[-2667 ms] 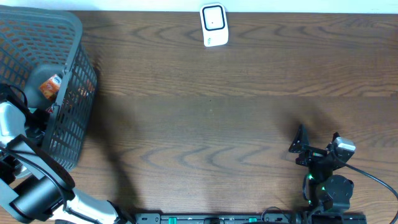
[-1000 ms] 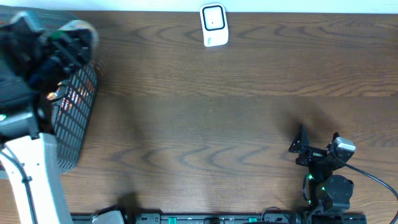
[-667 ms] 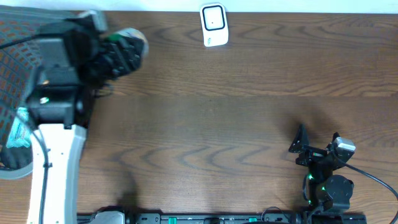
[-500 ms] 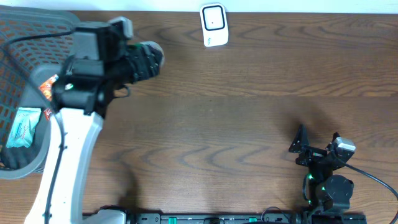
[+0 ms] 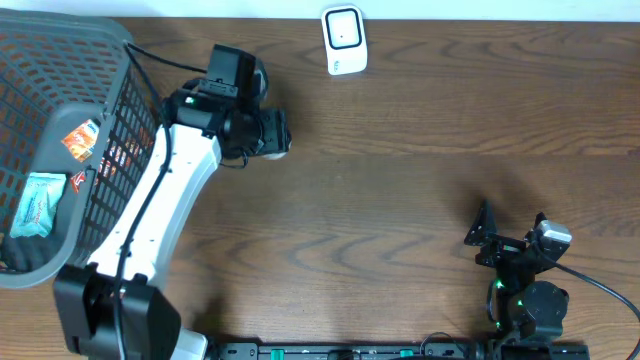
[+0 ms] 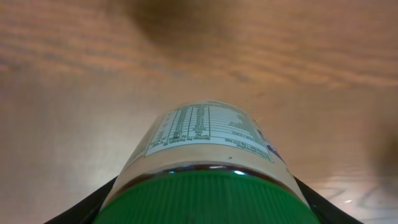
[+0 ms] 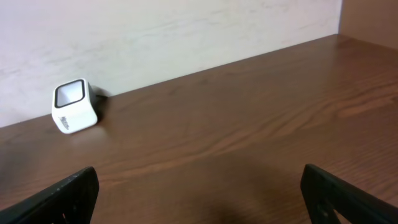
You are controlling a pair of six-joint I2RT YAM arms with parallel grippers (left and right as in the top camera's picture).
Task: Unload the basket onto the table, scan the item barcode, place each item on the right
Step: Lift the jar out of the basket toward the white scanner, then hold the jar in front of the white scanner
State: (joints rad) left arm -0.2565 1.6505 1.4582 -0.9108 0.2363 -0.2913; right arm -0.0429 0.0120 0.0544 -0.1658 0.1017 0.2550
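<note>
No word or number could be read with certainty anywhere. The jar (image 6: 208, 143) carried a pale label (image 6: 208, 127) printed with a table of fine dark lines and columns, set out like a nutrition panel, but the print was too small and blurred to make out. A dark blue patch sat at the label's right edge, also illegible. The green lid (image 6: 208, 199) showed no marking. The white scanner (image 5: 344, 40) had a small greenish mark beneath its dark window, too tiny to read. In the basket (image 5: 60, 40), an orange packet (image 5: 82, 140) bore white and red printing and a pale blue packet (image 5: 38, 203) bore faint printing, neither legible.
</note>
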